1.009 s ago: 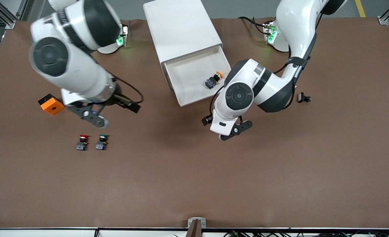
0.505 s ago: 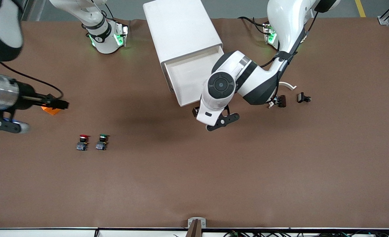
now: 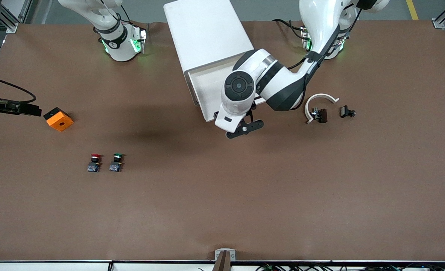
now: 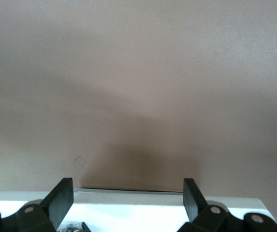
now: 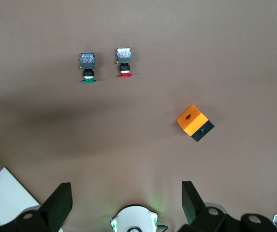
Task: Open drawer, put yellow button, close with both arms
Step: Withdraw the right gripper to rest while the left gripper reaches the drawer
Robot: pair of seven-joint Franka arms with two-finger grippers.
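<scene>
Drawer (image 3: 207, 88) open under left claw (image 3: 241, 128), fingers spread.

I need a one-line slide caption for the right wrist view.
Open right gripper high over the table, looking down on green button, red button and orange box.

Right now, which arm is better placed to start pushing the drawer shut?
Left. The left gripper, open, is over the front edge of the open drawer. The right gripper, open, is up high, toward the right arm's end of the table.

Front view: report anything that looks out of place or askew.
The cabinet sits skewed to the table's edges, its drawer still pulled out. Beside it, toward the left arm's end, a white curved piece lies loose. Nothing looks spilled or broken.
</scene>
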